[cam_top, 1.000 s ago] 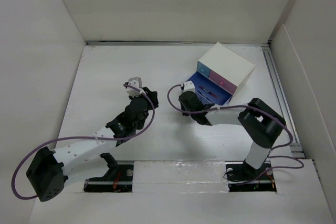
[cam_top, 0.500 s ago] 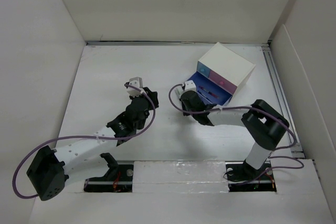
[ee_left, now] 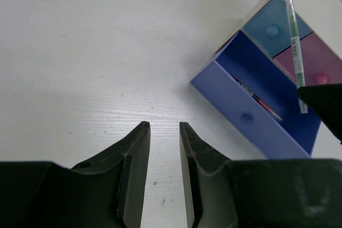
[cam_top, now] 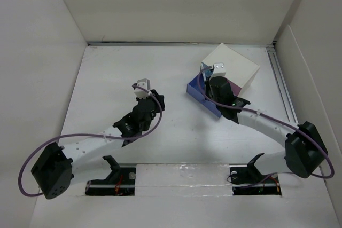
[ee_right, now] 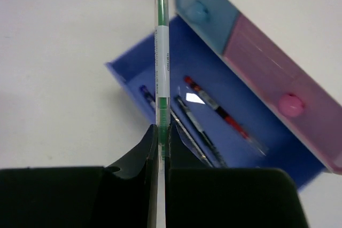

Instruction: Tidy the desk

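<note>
The desk (cam_top: 112,73) is a white tabletop between white walls. A small white drawer box (cam_top: 235,63) stands at its back right, with its dark blue drawer (cam_top: 204,97) pulled open. My right gripper (cam_top: 215,90) hangs over that drawer, shut on a green-and-white pen (ee_right: 162,52) that sticks out past the fingertips above the drawer (ee_right: 235,132). A red pen (ee_right: 222,111) and two dark pens (ee_right: 196,124) lie inside. My left gripper (cam_top: 155,99) is open and empty, high over bare desk (ee_left: 80,52), left of the drawer (ee_left: 262,113). It sees the held pen (ee_left: 295,52).
The box also has a shut light-blue drawer (ee_right: 200,6) and a shut pink drawer (ee_right: 283,86) with round knobs. White wall panels enclose the desk on the left, back and right. A metal rail (cam_top: 283,94) runs along the right edge.
My right arm swung right and reached out, carrying the pen from left of the open drawer to above it. My left gripper shifted slightly to the right.
</note>
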`<state>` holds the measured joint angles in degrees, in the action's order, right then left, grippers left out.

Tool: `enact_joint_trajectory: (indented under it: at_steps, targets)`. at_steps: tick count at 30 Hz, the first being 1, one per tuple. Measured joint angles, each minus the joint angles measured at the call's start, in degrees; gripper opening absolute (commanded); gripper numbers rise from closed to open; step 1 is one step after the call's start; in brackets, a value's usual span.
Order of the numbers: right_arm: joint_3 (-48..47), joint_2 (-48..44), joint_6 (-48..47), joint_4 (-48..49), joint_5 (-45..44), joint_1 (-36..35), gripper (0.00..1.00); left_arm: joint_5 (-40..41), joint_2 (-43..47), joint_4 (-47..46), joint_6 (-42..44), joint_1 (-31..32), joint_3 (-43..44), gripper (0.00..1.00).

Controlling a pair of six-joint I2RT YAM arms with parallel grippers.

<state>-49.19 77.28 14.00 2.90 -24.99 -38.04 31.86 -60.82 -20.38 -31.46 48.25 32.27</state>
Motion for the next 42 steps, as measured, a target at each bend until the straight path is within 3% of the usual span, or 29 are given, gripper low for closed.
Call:
enact_joint_trajectory:
  at_steps: [4,5,8,13,19,22,25,26,27,28,34,37,40,41,42]
  targets:
    - [0.7,0.09,-0.35,-3.58,-0.24,3.65,0.06,-2.69,-3.8,-1.14,0.15,0.0,0.09,0.29]
    - [0.72,0.11,-0.33,-4.26,-0.24,4.02,0.2,-3.72,-4.98,-1.33,0.15,0.0,0.13,0.3]
    - [0.74,0.09,-0.24,-5.53,-0.72,4.33,0.44,-6.54,-8.02,-1.99,0.15,0.2,0.22,0.35]
    - [1.92,-1.75,-0.26,-6.12,-1.2,4.72,0.54,-10.14,-12.2,-3.26,-0.13,2.01,2.19,0.37]
    - [5.27,-10.38,-0.35,-5.22,0.44,4.96,0.53,-12.52,-15.23,-4.28,-1.44,2.45,4.2,0.39]
    - [8.13,-16.85,-0.39,-4.59,2.89,4.63,0.46,-13.18,-15.3,-4.7,-1.81,3.13,4.2,0.41]
    - [10.32,-24.22,-0.76,-4.09,5.29,3.63,0.27,-13.2,-15.3,-5.38,-1.75,4.7,4.31,0.43]
    - [10.88,-26.93,-0.87,-3.89,6.16,3.28,0.12,-13.0,-15.28,-5.44,-1.51,5.44,4.39,0.45]
    - [11.47,-29.64,-0.94,-3.85,6.95,2.91,0.03,-12.55,-15.23,-5.53,-1.09,6.4,4.55,0.45]
    - [11.89,-32.37,-0.94,-3.8,7.74,2.62,0.0,-11.76,-15.15,-5.6,-0.61,7.54,4.74,0.46]
    - [13.05,-46.56,-1.01,-3.91,11.96,2.01,0.0,-7.82,-10.97,-7.23,2.78,12.44,5.27,0.54]
    - [13.42,-51.21,-1.64,-3.72,12.85,1.9,0.1,-7.06,-9.42,-10.6,3.28,12.41,5.33,0.55]
    - [13.42,-51.56,-1.79,-4.17,12.96,1.9,0.1,-6.58,-12.74,-10.49,2.51,12.41,7.91,0.46]
    - [13.46,-51.23,-1.79,-4.39,13.03,1.9,0.12,-6.64,-14.95,-10.16,2.19,12.41,9.31,0.34]
    - [13.46,-50.8,-1.77,-4.76,13.11,1.9,0.14,-6.88,-17.22,-10.01,1.64,12.41,10.8,0.29]
